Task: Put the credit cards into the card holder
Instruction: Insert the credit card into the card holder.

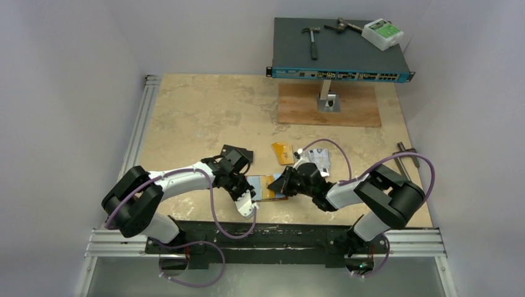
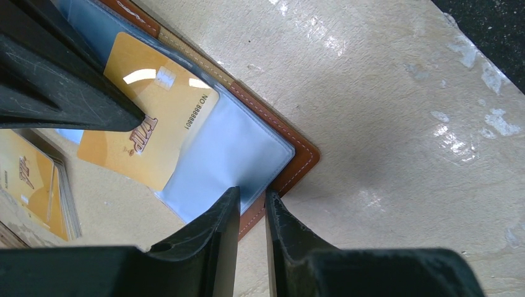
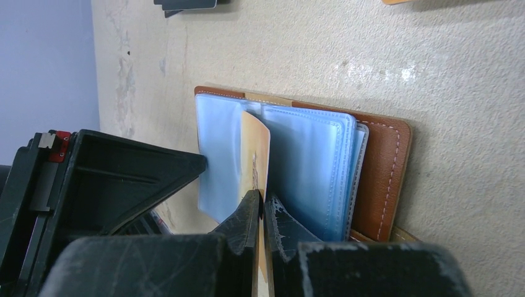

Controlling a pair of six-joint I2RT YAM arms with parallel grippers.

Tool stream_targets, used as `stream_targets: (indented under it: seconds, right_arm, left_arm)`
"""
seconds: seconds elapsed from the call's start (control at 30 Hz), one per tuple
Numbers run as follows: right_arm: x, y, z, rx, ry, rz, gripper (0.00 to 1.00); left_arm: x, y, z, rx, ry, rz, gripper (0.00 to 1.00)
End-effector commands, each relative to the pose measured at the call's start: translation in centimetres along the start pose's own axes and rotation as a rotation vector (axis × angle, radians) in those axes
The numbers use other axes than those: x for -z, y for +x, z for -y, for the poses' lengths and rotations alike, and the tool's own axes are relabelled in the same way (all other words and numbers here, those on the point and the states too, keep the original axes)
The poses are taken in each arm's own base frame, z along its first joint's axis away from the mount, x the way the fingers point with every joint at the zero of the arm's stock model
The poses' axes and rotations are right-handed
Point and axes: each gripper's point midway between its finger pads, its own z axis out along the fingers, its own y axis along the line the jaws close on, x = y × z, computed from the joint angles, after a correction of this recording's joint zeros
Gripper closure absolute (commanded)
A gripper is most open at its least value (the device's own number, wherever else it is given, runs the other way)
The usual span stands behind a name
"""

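The left arm (image 1: 179, 178) reaches in from the left. Its jaws are nearly closed, with only a narrow gap, and they pinch the brown edge of the card holder (image 2: 298, 162) at one corner, pinning it flat on the worktop (image 1: 186, 117). The holder lies open between the two arms, just ahead of their bases, with its pale blue sleeves fanned upward.

From the right, the right arm (image 1: 371, 192) comes in low, its jaws fully closed on a gold card (image 3: 255, 154). The card stands on its edge among the sleeves, with its long axis running front to back across the holder and the jaws on a long side. Its far side is already between the blue leaves, and the held side sticks out toward the right arm. By my reading, the coming move is a push across that axis, away from the right jaws and deeper into the pocket, while the left jaws brace the cover.

Beyond the holder, to the right, a spare gold card (image 1: 282, 151) and some silvery cards (image 1: 319, 159) lie loose, nearer the right arm.
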Motion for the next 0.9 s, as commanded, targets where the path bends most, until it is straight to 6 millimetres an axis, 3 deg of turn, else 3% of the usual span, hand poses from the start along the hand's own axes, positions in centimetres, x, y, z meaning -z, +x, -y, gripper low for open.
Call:
stream_targets:
  seconds: [0.0, 0.3, 0.6, 0.87]
  right_arm:
    - [1.5, 4.0, 6.9, 0.005, 0.261, -0.128, 1.00]
    - [1.3, 4.2, 6.8, 0.008, 0.263, -0.143, 1.00]
    - [0.1, 4.6, 5.4, 0.051, 0.203, -0.187, 1.00]
    - [1.9, 4.4, 6.9, 0.014, 0.288, -0.150, 1.00]
  left_arm:
    - [-0.4, -1.2, 0.7, 0.024, 0.031, 0.048, 0.80]
    - [-0.4, -1.3, 0.7, 0.027, 0.031, 0.047, 0.81]
    - [-0.4, -1.3, 0.7, 0.027, 0.030, 0.045, 0.81]
    - [-0.4, -1.3, 0.8, 0.031, 0.034, 0.046, 0.82]
